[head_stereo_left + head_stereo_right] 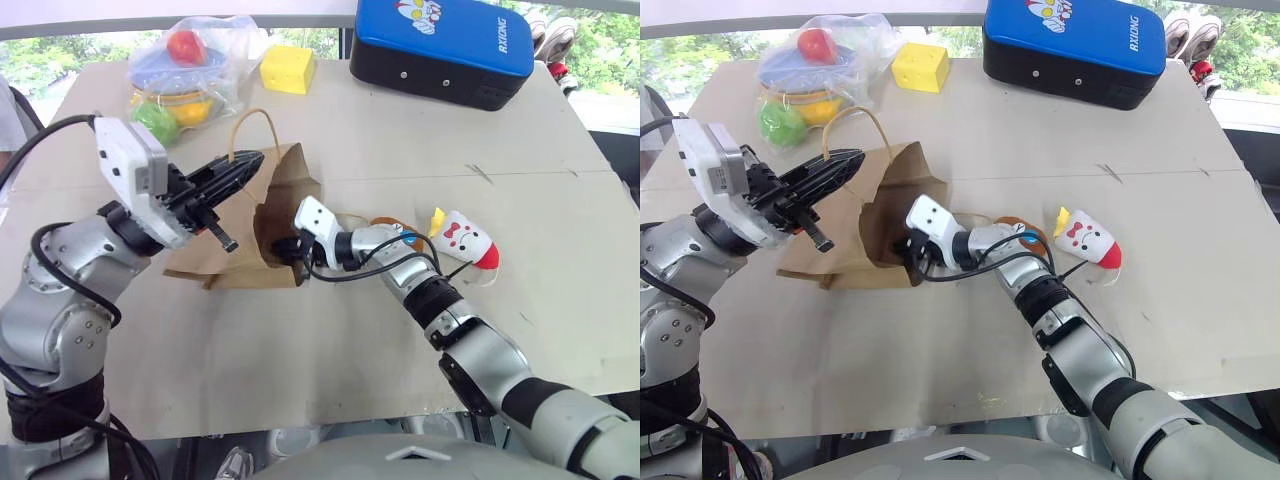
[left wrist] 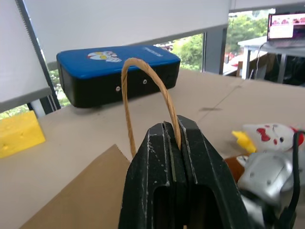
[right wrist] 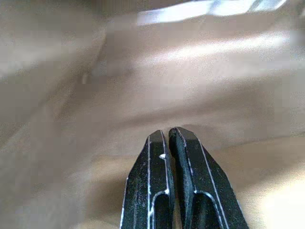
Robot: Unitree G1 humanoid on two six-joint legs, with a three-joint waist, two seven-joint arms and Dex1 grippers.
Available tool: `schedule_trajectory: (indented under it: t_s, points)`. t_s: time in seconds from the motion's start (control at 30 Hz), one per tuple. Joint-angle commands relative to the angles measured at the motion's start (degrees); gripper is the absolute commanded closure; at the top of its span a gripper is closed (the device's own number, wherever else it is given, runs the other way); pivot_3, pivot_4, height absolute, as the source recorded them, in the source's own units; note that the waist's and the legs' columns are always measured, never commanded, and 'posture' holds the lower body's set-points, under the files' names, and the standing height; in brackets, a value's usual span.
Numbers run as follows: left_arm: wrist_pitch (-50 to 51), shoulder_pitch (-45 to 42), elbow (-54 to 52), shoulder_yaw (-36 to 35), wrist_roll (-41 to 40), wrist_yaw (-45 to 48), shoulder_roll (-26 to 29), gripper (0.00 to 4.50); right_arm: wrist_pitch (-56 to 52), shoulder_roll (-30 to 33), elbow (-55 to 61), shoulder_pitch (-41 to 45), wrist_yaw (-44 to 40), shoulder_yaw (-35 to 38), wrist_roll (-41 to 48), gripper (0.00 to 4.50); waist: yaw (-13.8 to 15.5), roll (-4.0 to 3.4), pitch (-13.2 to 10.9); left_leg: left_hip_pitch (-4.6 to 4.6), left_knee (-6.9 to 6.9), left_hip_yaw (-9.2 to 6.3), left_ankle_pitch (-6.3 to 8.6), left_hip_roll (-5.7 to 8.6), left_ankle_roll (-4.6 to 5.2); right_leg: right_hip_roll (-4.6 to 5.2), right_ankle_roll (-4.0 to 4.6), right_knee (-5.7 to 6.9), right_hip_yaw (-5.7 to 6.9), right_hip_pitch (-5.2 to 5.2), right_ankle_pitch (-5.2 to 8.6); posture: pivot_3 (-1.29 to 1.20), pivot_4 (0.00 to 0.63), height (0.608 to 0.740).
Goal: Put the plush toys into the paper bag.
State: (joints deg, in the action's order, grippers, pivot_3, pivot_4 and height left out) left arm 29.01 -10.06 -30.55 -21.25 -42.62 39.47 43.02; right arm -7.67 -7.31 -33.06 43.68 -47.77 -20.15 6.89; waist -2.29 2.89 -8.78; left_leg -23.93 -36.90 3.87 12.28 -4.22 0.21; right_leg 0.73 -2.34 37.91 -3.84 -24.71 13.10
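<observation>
Pinching a bag handle [image 2: 143, 90], the left tool [image 2: 172, 131] holds the paper bag [image 1: 262, 225] open.

"RXIONG" in white letters on lid of blue case [image 1: 440, 35]; no other text legible.

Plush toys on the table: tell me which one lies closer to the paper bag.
The brown bear-like plush toy, partly hidden behind the right arm; the white cone-shaped one lies farther out.
</observation>
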Motion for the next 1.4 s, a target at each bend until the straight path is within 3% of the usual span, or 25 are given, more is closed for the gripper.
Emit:
schedule_trajectory:
  t_s: [0.03,0.07,0.13,0.4,0.53,0.67,0.77,0.87,1.1,1.17,1.33,1.4]
  points:
    - [-3.79,-0.32,1.86,1.27,2.43,1.73,-0.88,4.50,-10.89,3.44,19.51,-1.11,-3.18,3.21,7.23,4.44,0.04,-0.03,-0.02,0.00,0.03,0.00,0.00,0.00,0.00,0.00,-0.02,0.00,0.00,-0.01,-0.01,0.00,0.150,0.740]
    - [-4.17,-0.77,2.42,1.68,2.63,1.70,-1.32,4.50,-13.47,5.30,23.65,-1.97,-4.28,3.17,8.26,4.44,0.07,-0.02,-0.01,0.00,0.05,0.00,0.00,0.00,0.00,0.00,-0.02,0.00,0.00,-0.01,-0.01,0.00,0.150,0.740]
    - [-5.19,-1.35,3.11,2.52,3.43,2.08,-1.91,4.50,-18.45,8.93,31.14,-3.43,-5.00,3.21,10.01,3.73,0.33,-0.02,-0.01,0.01,0.06,-0.01,0.00,0.00,0.00,0.01,-0.01,-0.02,0.02,0.00,0.00,0.00,0.150,0.740]
    - [-7.26,-2.13,6.53,4.34,4.56,5.38,-2.41,4.50,-34.52,25.72,60.35,-9.08,0.71,11.47,15.37,0.03,0.16,-0.08,-0.06,0.01,0.10,0.06,0.00,0.02,0.00,0.04,0.10,-0.05,0.00,-0.04,0.07,0.00,0.150,0.740]
    - [-9.35,-2.89,8.27,5.41,6.79,6.67,-2.43,4.50,-34.05,35.32,65.40,-14.81,2.27,9.53,10.41,0.03,0.09,-0.08,-0.06,0.01,0.14,0.09,0.00,0.02,0.00,0.06,0.15,-0.12,-0.02,-0.04,0.11,0.00,0.150,0.740]
    - [-10.99,-3.50,9.54,6.89,8.31,8.57,-2.30,4.50,-35.80,37.97,62.43,-16.70,6.39,5.47,5.35,0.03,-0.20,-0.07,-0.07,0.04,0.13,0.17,0.00,0.02,0.01,0.04,0.16,-0.12,-0.13,-0.06,0.12,0.00,0.150,0.740]
    - [-11.57,-4.56,10.10,7.73,8.96,8.86,-2.83,4.50,-32.84,36.12,52.41,-16.52,10.03,0.75,-0.12,0.03,-0.13,-0.02,-0.04,0.06,0.13,0.16,0.00,0.01,0.01,0.01,0.18,-0.12,-0.14,-0.06,0.13,0.00,0.150,0.740]
    - [-11.90,-5.13,10.53,7.44,9.48,8.50,-2.72,4.50,-30.52,36.31,47.16,-16.91,10.19,-1.63,-2.96,0.81,-0.02,-0.02,-0.06,0.01,0.13,0.18,0.00,0.02,0.01,0.01,0.17,-0.14,-0.15,-0.08,0.12,0.00,0.150,0.740]
    - [-12.10,-4.46,9.81,7.10,10.09,7.61,-3.21,4.50,-28.87,38.13,49.22,-18.18,8.07,1.07,-1.51,4.16,0.15,-0.01,-0.06,0.00,0.11,0.16,0.00,0.02,0.02,0.03,0.10,-0.17,-0.14,-0.05,0.10,0.00,0.150,0.740]
    - [-12.06,-4.58,9.70,7.24,10.03,7.27,-3.51,4.50,-30.08,37.22,52.64,-18.43,6.92,6.65,3.95,4.41,0.28,-0.01,-0.06,0.00,0.11,0.16,0.00,0.02,0.02,0.03,0.09,-0.18,-0.14,-0.05,0.09,0.00,0.150,0.740]
    - [-11.53,-4.71,9.33,6.98,8.26,7.74,-4.21,4.50,-34.66,34.42,60.04,-15.25,5.24,18.49,18.09,4.41,0.01,-0.01,-0.08,-0.02,0.11,0.15,0.00,0.01,0.02,0.01,-0.02,-0.17,-0.14,-0.06,0.03,0.00,0.150,0.740]
    - [-11.24,-5.00,9.15,6.94,7.55,8.09,-4.37,4.50,-35.77,32.63,60.45,-11.72,6.40,19.60,20.55,4.41,-0.28,-0.02,-0.08,0.00,0.11,0.14,0.00,-0.02,0.02,-0.04,-0.02,-0.15,-0.14,-0.06,0.02,0.00,0.150,0.740]
